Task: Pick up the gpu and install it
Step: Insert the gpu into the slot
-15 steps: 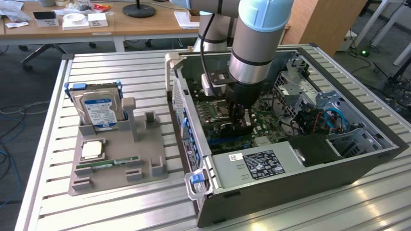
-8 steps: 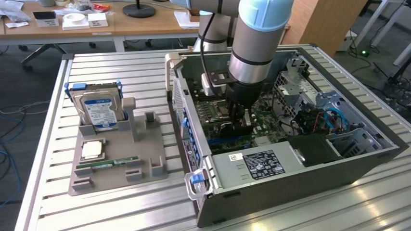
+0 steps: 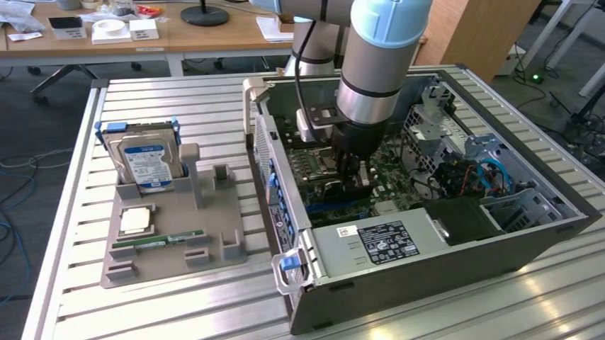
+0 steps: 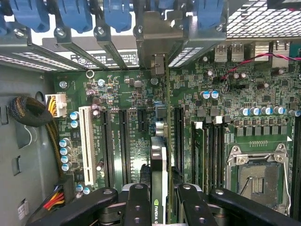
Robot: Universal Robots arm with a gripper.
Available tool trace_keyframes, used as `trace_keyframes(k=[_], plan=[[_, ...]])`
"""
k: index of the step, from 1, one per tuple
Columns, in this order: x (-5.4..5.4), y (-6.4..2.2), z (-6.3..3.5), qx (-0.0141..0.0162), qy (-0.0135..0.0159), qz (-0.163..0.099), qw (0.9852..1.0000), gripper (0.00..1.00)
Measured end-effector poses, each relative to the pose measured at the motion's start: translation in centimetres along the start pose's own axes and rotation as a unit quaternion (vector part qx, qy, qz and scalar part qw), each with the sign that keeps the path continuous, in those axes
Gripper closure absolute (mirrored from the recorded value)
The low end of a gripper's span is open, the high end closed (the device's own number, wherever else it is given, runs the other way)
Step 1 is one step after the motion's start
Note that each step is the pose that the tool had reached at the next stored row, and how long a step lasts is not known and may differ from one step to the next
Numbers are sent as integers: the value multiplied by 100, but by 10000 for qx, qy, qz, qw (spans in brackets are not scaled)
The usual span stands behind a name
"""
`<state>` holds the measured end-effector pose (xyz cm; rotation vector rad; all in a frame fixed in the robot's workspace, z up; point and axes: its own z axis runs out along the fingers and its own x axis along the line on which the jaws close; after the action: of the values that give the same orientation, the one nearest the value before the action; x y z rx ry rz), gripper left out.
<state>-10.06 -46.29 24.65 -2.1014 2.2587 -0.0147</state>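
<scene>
The gpu [image 4: 159, 157] shows edge-on in the wrist view, a thin dark card with a green logo near my fingers. Its silver end bracket [image 4: 157, 33] reaches up to the case's rear slot openings. My gripper [image 4: 162, 207] is shut on it, one black finger [image 4: 136, 205] on each side. The card stands upright over the green motherboard [image 4: 131, 99], in line with a long black slot [image 4: 178, 136]; I cannot tell whether its edge touches the slot. In the exterior view my gripper [image 3: 352, 173] is down inside the open computer case [image 3: 426, 283], with the card mostly hidden beneath it.
Outside the case, a grey holder tray [image 3: 170, 262] carries a silver hard drive [image 3: 144, 164], a processor chip [image 3: 135, 221] and a green memory stick [image 3: 156, 241]. Inside are the power supply [image 3: 378, 244], a white slot [image 4: 87, 143], the bare processor socket [image 4: 256, 176] and blue slot latches [image 4: 70, 14].
</scene>
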Motion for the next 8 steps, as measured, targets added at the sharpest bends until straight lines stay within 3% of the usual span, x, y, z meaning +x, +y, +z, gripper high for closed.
trace_keyframes(k=[8], plan=[[1, 2, 11, -1, 1, 0, 10000, 73]])
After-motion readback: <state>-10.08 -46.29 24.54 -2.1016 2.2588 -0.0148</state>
